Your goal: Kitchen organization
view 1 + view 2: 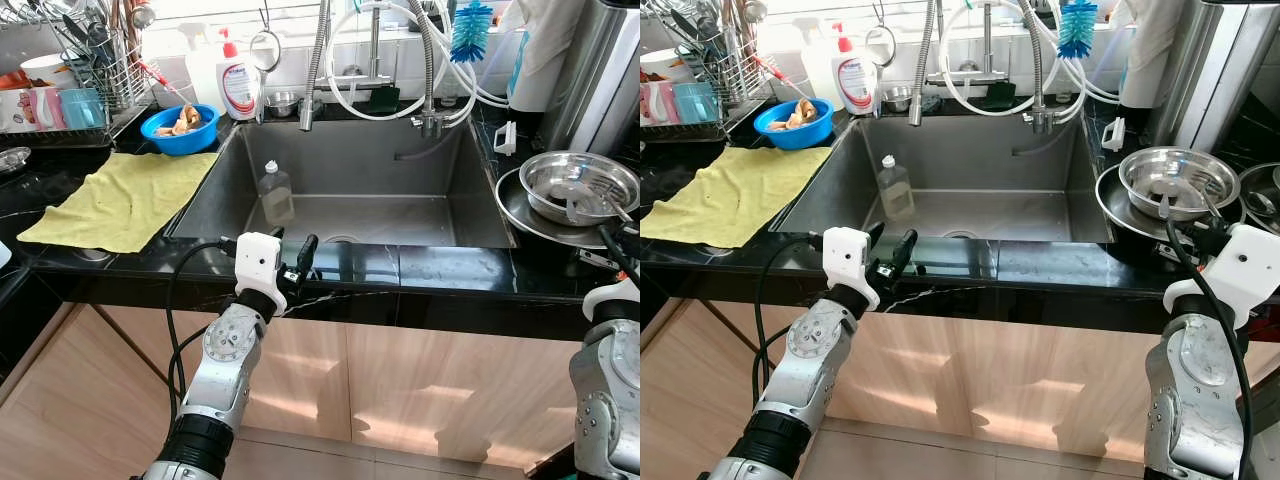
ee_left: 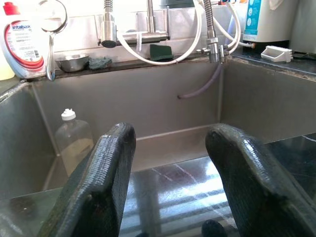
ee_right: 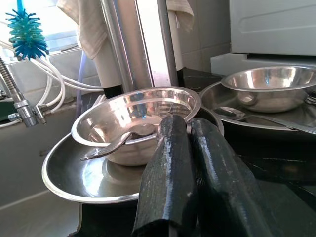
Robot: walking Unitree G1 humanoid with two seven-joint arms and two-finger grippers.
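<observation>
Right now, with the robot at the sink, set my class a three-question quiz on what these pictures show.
1. True or false: the left claw is open.
2. Where is the bottle standing? A) on the yellow cloth B) in the sink C) in the blue bowl
3. Fill in: the steel bowl right of the sink sits on a steel ____.

Key: 1 true. 2 B. 3 plate.
</observation>
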